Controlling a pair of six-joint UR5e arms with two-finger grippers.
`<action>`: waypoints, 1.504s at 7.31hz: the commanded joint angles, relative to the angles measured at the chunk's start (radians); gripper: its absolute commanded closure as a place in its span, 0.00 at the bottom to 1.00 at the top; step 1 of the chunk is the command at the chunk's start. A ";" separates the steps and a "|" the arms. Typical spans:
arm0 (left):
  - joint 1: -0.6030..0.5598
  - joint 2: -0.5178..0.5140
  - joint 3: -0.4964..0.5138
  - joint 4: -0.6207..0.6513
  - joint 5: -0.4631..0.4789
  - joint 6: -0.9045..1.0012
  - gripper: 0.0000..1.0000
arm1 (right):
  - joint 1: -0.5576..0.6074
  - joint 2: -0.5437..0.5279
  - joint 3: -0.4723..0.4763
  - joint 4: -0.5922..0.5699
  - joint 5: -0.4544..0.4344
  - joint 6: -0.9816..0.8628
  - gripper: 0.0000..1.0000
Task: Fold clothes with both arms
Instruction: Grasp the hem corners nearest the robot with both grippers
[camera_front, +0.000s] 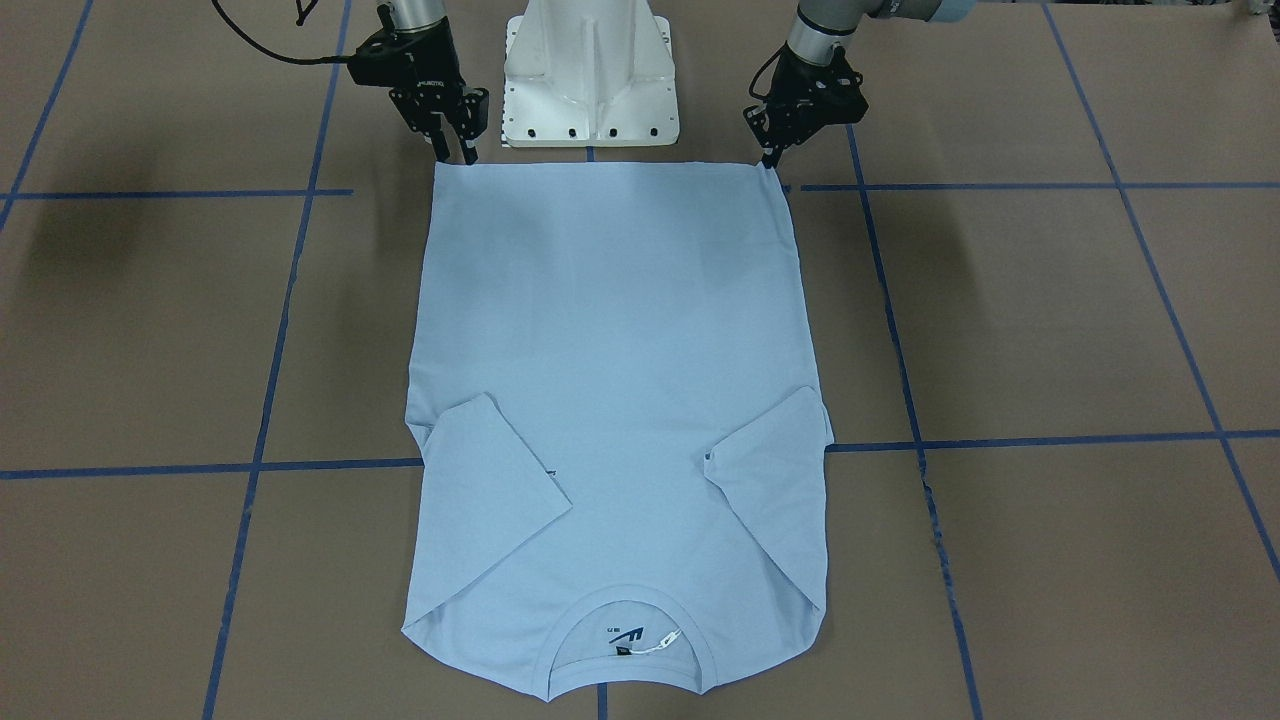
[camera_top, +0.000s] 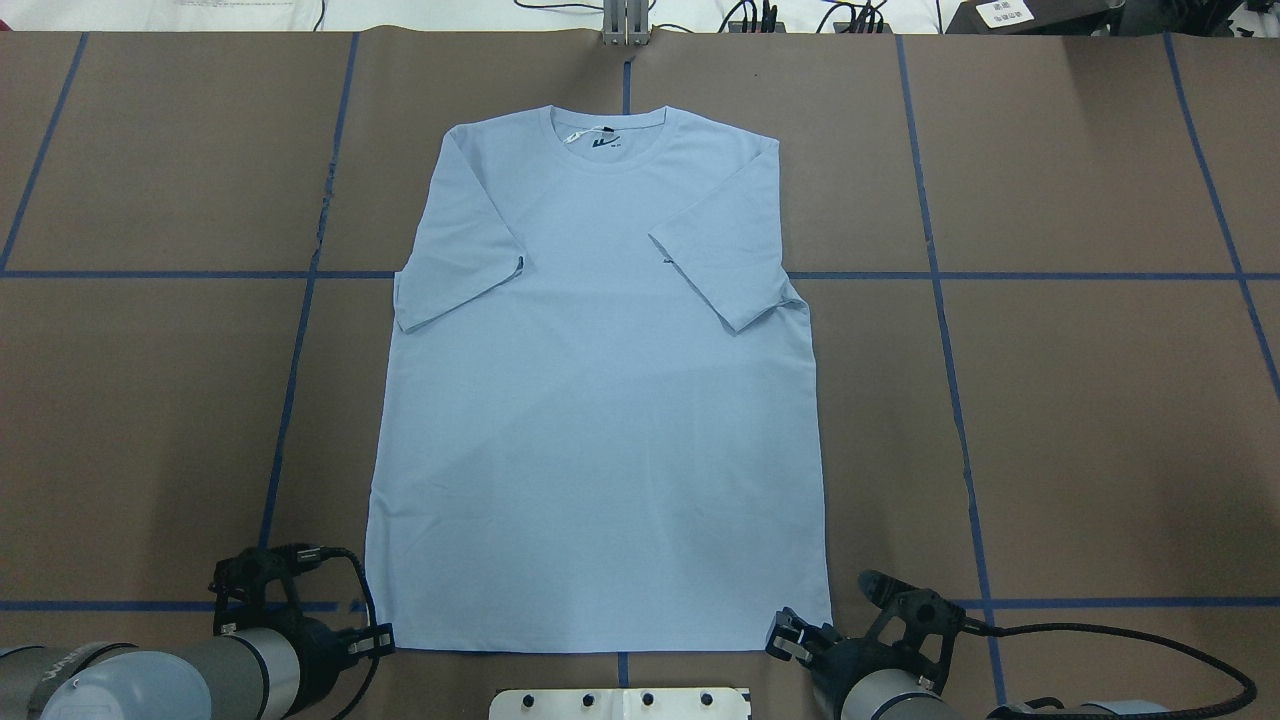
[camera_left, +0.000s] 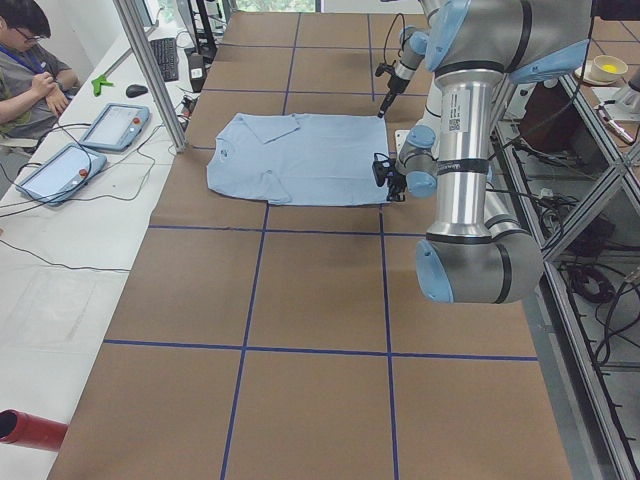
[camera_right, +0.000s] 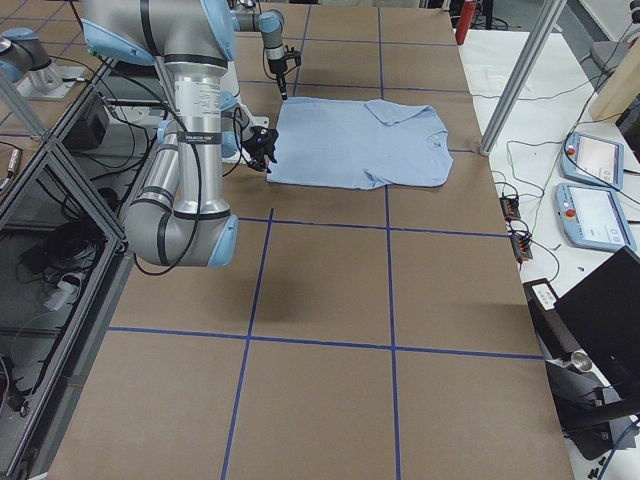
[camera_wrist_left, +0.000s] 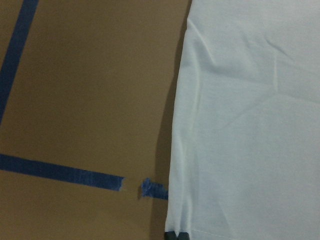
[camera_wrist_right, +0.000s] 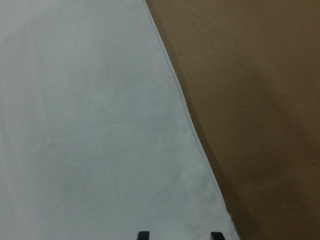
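The light blue T-shirt (camera_front: 610, 350) lies flat on the brown table (camera_front: 1050, 320), with its collar (camera_top: 605, 125) at the far side and both sleeves folded inward. Its hem runs along the edge nearest the robot. My left gripper (camera_front: 772, 160) is at the hem's left corner. In the left wrist view its fingertips (camera_wrist_left: 175, 235) are pressed together on the cloth corner (camera_wrist_left: 250, 125). My right gripper (camera_front: 455, 150) stands at the other hem corner, open. In the right wrist view its two fingertips (camera_wrist_right: 143, 234) are spread apart over the fabric (camera_wrist_right: 90, 125).
The white pedestal base (camera_front: 590, 70) stands just behind the hem, between the arms. Blue tape lines (camera_top: 940, 275) cross the table. A person (camera_left: 25, 60) sits beyond the far edge near two tablets (camera_left: 90, 140). Cables and boxes (camera_top: 800, 15) line the back.
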 joint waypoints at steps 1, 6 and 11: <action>0.000 -0.005 0.000 0.000 0.001 0.000 1.00 | 0.007 -0.016 -0.007 -0.013 0.004 -0.003 0.46; -0.002 -0.004 0.000 0.000 0.001 0.000 1.00 | -0.011 -0.029 -0.026 -0.015 0.001 0.003 0.50; 0.000 -0.005 -0.005 -0.001 0.001 0.000 1.00 | -0.010 -0.018 -0.015 -0.015 -0.010 0.006 1.00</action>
